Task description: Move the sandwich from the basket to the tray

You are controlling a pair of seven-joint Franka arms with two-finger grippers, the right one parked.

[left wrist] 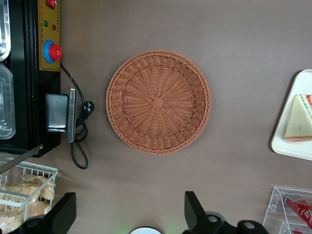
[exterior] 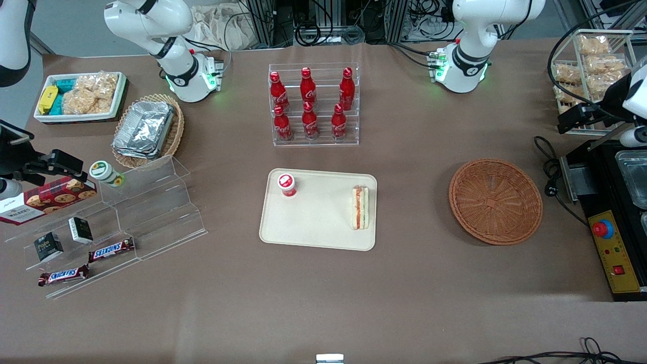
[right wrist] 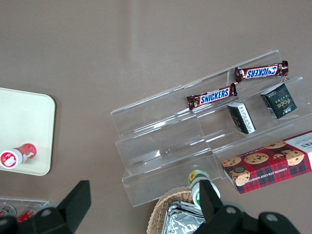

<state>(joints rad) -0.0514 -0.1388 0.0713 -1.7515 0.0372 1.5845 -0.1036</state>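
The sandwich (exterior: 360,207) lies on the cream tray (exterior: 318,230), at the tray's end nearest the basket. It also shows in the left wrist view (left wrist: 298,122), on the tray's corner (left wrist: 295,148). The reddish-brown wicker basket (exterior: 495,201) is empty; it also shows in the left wrist view (left wrist: 158,101). My left gripper (exterior: 581,116) hangs high at the working arm's end of the table, farther from the front camera than the basket. Its fingers (left wrist: 192,207) stand wide apart around nothing, so the gripper (left wrist: 129,209) is open.
A red-capped small bottle (exterior: 287,184) stands on the tray. A clear rack of cola bottles (exterior: 314,103) stands farther back. A black appliance with a red button (exterior: 614,242), a cable (exterior: 548,167) and a wire rack of snacks (exterior: 591,65) flank the basket.
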